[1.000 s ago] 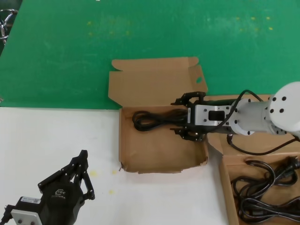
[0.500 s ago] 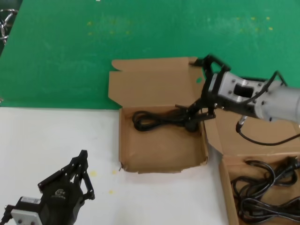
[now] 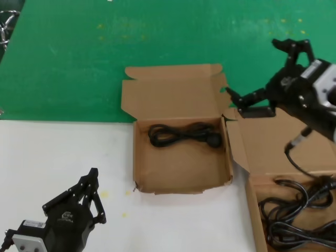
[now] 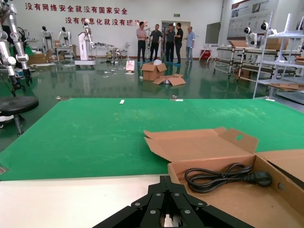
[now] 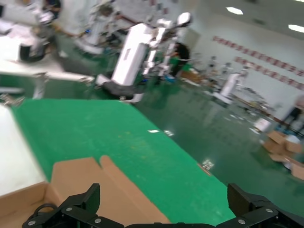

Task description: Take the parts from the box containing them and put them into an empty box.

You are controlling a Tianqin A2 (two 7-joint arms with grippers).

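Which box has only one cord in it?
The box with the oval hole in its lid flap, in the middle, holds one cord. The box at the right holds a tangle of several cords.

Two cardboard boxes (image 3: 181, 157) (image 3: 294, 210), one power cord (image 3: 184, 135) in the left box, two pincers (image 3: 86, 197) (image 3: 273, 79)

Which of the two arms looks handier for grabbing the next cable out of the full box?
Probably the right. Its gripper hangs open and empty near the full box of cords, while the left gripper sits parked on the far side of the box with the oval hole.
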